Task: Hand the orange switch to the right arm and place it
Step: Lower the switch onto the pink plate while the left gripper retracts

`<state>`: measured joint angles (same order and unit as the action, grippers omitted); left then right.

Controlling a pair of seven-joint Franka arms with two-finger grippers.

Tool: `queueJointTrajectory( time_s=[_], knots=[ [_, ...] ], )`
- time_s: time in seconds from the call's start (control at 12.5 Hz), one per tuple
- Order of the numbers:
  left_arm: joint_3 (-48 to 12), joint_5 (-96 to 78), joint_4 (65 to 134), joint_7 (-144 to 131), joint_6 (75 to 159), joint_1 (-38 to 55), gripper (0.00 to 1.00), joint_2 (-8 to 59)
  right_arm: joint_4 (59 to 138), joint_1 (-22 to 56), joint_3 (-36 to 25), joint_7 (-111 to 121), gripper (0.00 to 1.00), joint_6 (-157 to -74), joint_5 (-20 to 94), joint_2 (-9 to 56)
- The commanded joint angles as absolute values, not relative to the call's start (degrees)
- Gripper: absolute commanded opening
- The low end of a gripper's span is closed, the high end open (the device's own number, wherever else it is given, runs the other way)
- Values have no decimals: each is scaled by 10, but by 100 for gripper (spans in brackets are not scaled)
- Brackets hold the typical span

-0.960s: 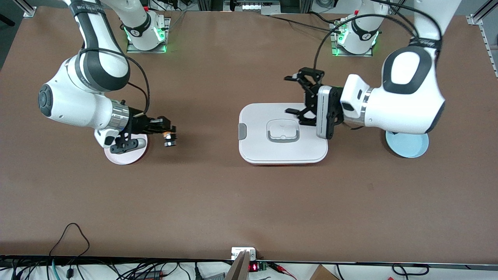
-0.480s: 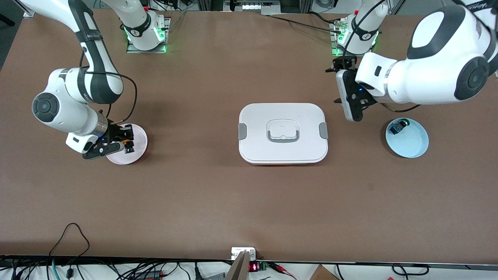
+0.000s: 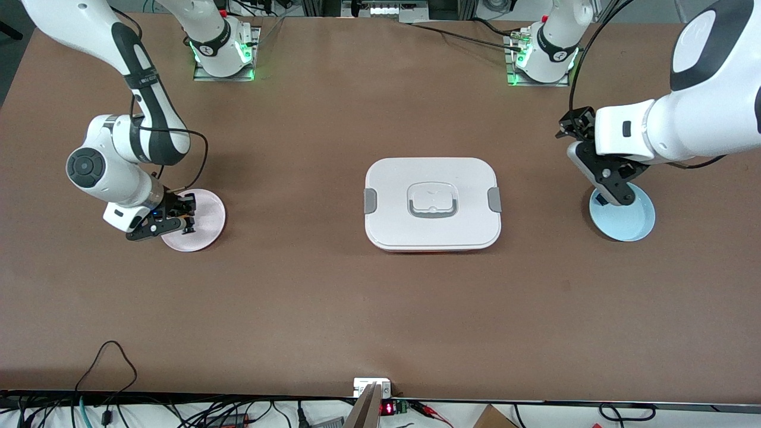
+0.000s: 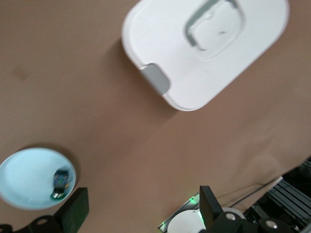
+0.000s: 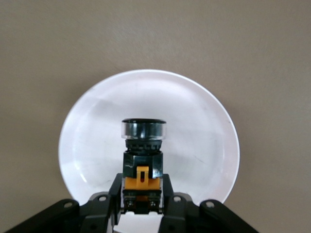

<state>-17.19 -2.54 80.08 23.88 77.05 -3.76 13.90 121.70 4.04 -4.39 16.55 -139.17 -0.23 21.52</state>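
Right gripper [image 3: 189, 217], slim and black on a silver-cuffed white arm, poised over a pale pink round plate [image 3: 205, 229] toward the right arm's end of the table. Fingers clamped narrow on the small black push-button switch with an orange part [image 5: 142, 167], gripped at its orange end between the fingertips, clear collar and dark end pointing away from the wrist. Directly beneath the held switch in the right wrist view, the plate [image 5: 204, 131], showing whitish there, with brown table [image 5: 155, 34] all around it. In the front view the switch hardly made out, tucked at the gripper tip above the plate.

Left gripper [image 3: 575, 125], a wide black linkage claw, up in the air toward the left arm's end of the table, fingers [image 4: 75, 211] spread wide, nothing between them. Just beside and below it, a light blue round dish [image 3: 630, 220], partly covered by the wrist. Inside that dish, in the left wrist view, a small dark switch with a green part [image 4: 60, 182], lying on its side.

Between the two grippers, mid-table, a white rounded-rectangle lidded box with grey side clips and a grey handle [image 3: 433, 203], well apart from both.
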Motion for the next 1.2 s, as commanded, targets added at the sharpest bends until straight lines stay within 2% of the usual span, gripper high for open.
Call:
queueJointTrajectory(
  time_s=[0.0, 0.16, 0.24, 0.32, 0.4, 0.48, 0.56, 0.72, 0.88, 1.12],
  knots=[
    [-173, 30, 787, 193, 760, -32, 100, 128, 1240, 26, -37, 168, 1, -1443, -11, 229],
    [-150, 28, 808, 172, 793, -28, 100, 90, 1243, 24, -37, 166, 2, -1448, -10, 235],
    [-121, 28, 847, 130, 827, -8, 100, 57, 1244, 21, -37, 166, 4, -1448, -10, 236],
    [-103, 29, 882, 85, 863, 6, 100, 32, 1244, 21, -37, 165, 14, -1449, -10, 236],
    [-94, 29, 920, 30, 885, 7, 100, 1, 1244, 21, -37, 165, 45, -1449, -9, 238],
    [-85, 29, 949, -17, 909, 7, 100, -20, 1242, 20, -37, 165, 89, -1448, -9, 238],
    [-80, 29, 961, -45, 920, 6, 100, -28, 1239, 18, -36, 165, 100, -1446, -9, 235],
    [-59, 28, 967, -44, 925, 4, 100, -25, 1234, 20, -36, 166, 100, -1438, -8, 212],
    [-53, 23, 957, -44, 925, 3, 100, -16, 1218, 23, -34, 163, 100, -1397, -8, 183],
    [-58, 23, 945, -50, 927, 3, 100, -11, 1131, 41, -33, 138, 100, -1249, -11, 147]
  ],
)
